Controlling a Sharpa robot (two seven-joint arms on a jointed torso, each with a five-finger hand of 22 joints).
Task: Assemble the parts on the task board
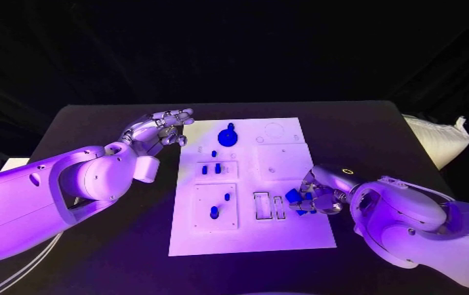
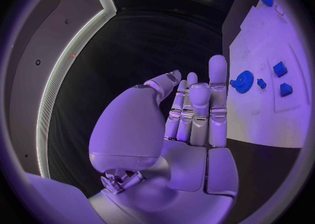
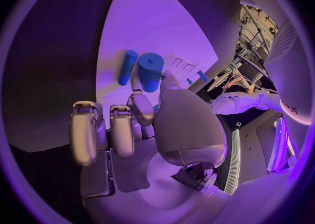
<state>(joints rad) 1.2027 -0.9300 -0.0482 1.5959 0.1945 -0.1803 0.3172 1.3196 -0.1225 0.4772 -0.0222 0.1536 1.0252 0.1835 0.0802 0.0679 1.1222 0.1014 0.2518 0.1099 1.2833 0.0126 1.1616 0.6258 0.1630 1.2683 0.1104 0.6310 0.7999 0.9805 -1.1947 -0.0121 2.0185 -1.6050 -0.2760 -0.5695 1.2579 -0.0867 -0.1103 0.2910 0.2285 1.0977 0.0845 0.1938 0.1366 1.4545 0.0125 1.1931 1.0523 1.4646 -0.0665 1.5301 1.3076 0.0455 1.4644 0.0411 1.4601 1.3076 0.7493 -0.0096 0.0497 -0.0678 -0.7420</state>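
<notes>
The white task board (image 1: 293, 230) lies in the middle of the table. A blue gear (image 1: 228, 135) and several small blue parts (image 1: 211, 169) stand in its left half, and the left wrist view also catches the gear (image 2: 242, 82). My left hand (image 1: 168, 127) hovers off the board's far left corner, its fingers (image 2: 217, 84) straight and together, holding nothing. My right hand (image 1: 318, 199) is at the board's right edge. Its thumb and a finger are closing on a blue block (image 3: 150, 71), also seen in the head view (image 1: 293, 195). A blue peg (image 3: 127, 67) lies right beside it.
Two narrow empty slots (image 1: 269, 206) are cut into the board just left of my right hand. A white bundle (image 1: 438, 135) lies off the table's far right corner. Bare black table (image 1: 108, 122) surrounds the board.
</notes>
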